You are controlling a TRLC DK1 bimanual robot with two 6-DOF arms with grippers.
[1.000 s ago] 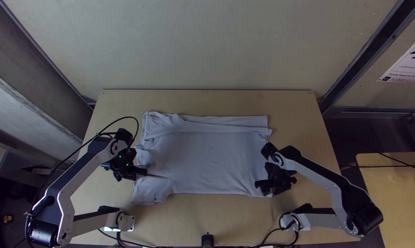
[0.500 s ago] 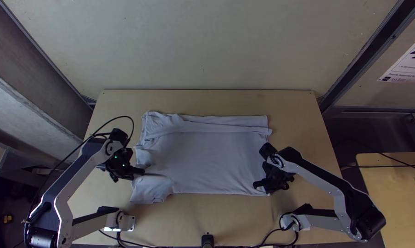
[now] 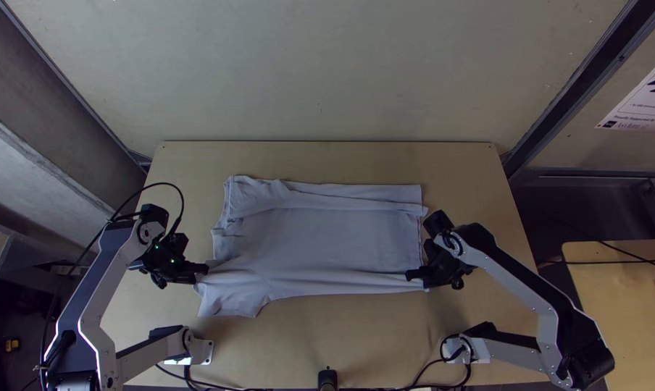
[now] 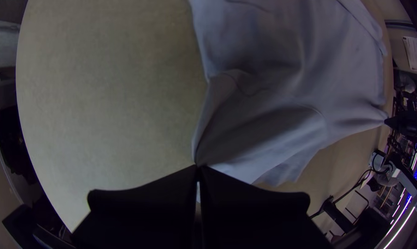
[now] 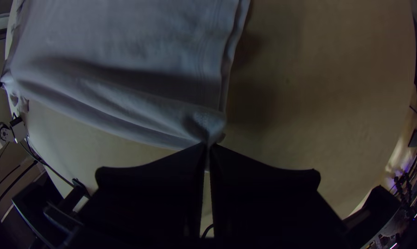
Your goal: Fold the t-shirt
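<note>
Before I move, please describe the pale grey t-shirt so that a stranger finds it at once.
Start from the light wooden table. Across its middle lies the t-shirt, with a long fold along its far side. It is the only cloth, pinched at opposite ends by the black left hand and the black right hand.
</note>
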